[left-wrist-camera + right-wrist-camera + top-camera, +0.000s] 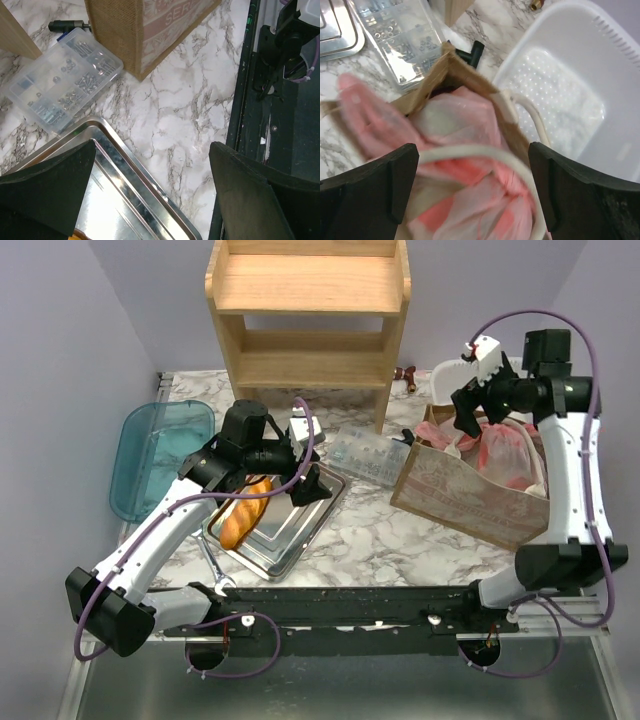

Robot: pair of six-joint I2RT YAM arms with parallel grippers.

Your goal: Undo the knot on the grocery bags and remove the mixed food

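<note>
The pink plastic grocery bag (505,452) sits inside a brown burlap tote (460,490) at the right; in the right wrist view it (465,130) fills the tote's mouth, with its bunched knot (515,187) under a white tote handle (480,152). The food is hidden inside the bag. My right gripper (468,410) hangs open just above the tote; in its wrist view the gripper (472,185) straddles the handle and bag. My left gripper (305,483) is open and empty over the steel tray (290,540); its wrist view (150,195) shows the tray's corner (120,165).
A golden bread loaf (245,512) lies on the tray. A clear parts box (368,453) lies between tray and tote. A wooden shelf (310,310) stands at the back, a white basket (570,90) behind the tote, a teal bin (160,455) at the left, a wrench (213,568) by the tray.
</note>
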